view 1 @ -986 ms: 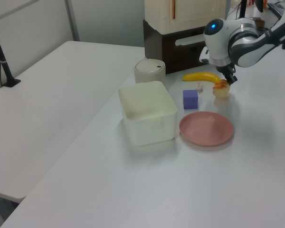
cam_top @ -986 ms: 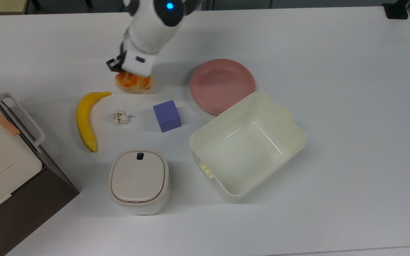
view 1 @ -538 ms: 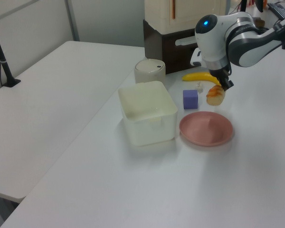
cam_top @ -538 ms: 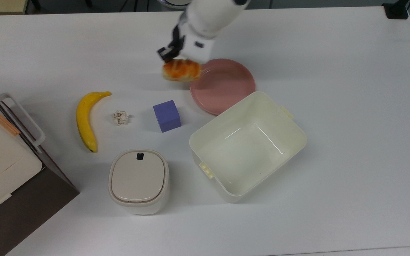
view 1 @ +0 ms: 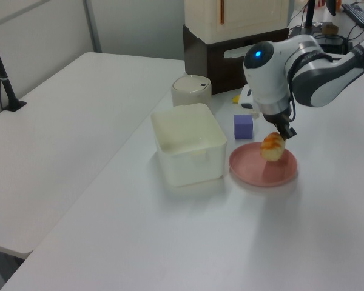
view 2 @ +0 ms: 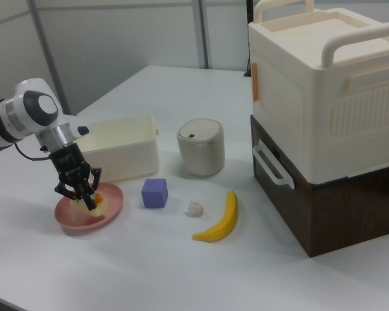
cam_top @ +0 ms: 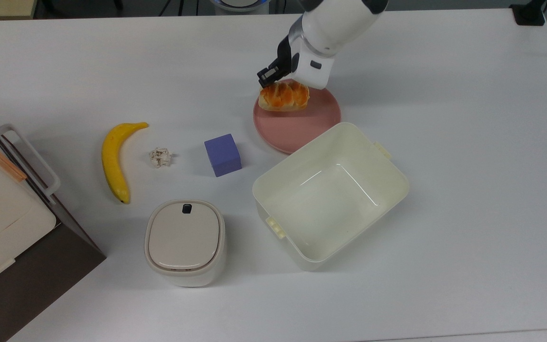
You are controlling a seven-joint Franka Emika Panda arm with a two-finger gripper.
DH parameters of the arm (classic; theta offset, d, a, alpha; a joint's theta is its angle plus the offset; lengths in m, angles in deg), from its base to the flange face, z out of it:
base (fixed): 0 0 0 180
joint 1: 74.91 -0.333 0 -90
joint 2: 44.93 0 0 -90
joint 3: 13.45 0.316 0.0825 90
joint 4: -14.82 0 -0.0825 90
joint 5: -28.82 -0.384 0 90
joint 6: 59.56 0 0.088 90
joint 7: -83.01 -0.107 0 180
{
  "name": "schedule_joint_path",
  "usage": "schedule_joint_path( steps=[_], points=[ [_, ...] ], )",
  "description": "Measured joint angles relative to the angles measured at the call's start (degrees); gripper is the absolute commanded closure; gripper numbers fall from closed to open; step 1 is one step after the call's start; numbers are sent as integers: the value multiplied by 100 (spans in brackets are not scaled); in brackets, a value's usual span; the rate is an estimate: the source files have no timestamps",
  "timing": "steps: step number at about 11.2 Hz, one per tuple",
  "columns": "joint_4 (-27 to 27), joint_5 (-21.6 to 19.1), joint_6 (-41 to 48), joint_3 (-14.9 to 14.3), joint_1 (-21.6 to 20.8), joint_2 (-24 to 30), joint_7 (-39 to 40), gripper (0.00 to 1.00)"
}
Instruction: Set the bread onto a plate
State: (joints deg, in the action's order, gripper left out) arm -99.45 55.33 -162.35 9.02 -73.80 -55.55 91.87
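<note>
Bread (cam_top: 284, 96) held in the claw (cam_top: 287, 85), hanging over the plate's far-left part in the top view, apparently just clear of the pink surface rather than resting on it; in the left view (view 1: 272, 147) poised above the plate (view 1: 255, 171), in the right view (view 2: 94, 202) low over the dish and half hidden behind the fingers (view 2: 73, 187). Claw closed on the loaf from above, nipping just a bit of the top crust near one end, likely so that the long sides stay free and the bun comes down flat. Long axis roughly level, running left to right in the top view, glossy orange top up, pale sides down. Plate (cam_top: 302, 124) flat on the counter (cam_top: 468, 142), just beside the cream tub (cam_top: 330, 194), its rim partly overlapped by the tub's corner in the top view, which probably explains the approach from the open far side. Purple cube (cam_top: 222, 154) and banana (cam_top: 114, 159) well apart to the top view's left, out of the way. Remaining, by judgement: lower a little and let go.
</note>
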Motion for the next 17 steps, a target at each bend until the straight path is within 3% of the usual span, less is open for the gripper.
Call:
schedule_joint_path(
  steps=[4, 5, 7, 8, 15, 16, 17],
  points=[
    [460, 0, -1, 1, -77, -531, -360, 100],
    [584, 0, -2, 0, -112, -637, -399, 87],
    [654, 0, -2, 0, -135, -728, -484, 17],
    [674, 0, -1, -1, -135, -734, -490, 1],
    [875, 14, 1, -20, -84, -573, -587, 0],
    [1003, -118, 12, -29, 66, -331, -667, 0],
    [1205, -538, 32, -64, 337, -18, -746, 0]
  ],
)
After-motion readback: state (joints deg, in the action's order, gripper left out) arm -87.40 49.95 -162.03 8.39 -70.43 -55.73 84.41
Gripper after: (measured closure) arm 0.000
